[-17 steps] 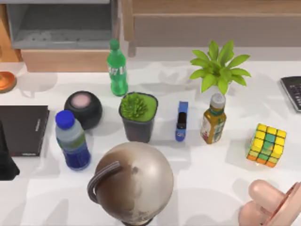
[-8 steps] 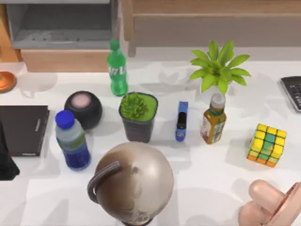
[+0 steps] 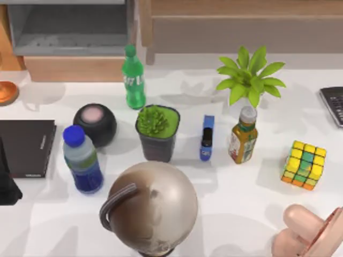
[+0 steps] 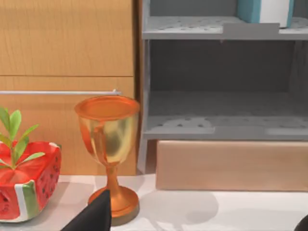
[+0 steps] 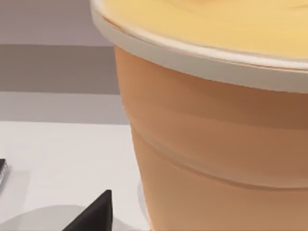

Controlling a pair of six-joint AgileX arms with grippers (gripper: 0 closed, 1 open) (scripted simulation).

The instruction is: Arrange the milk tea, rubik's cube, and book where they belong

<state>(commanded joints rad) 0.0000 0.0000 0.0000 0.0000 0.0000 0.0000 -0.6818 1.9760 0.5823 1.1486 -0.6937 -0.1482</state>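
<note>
White worktop runs beneath a wooden cabinet with a grey shelf. Whether either claw is apart or together I cannot tell. Close before the right wrist camera stands the milk tea cup. The rubik's cube sits at the right, beside a tea bottle. The teal book stands on the upper shelf.

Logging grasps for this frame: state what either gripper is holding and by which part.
It cannot be told. The right wrist view has an orange cup close up beside one dark fingertip, no hold visible. The rubik's cube sits free on the table.
</note>
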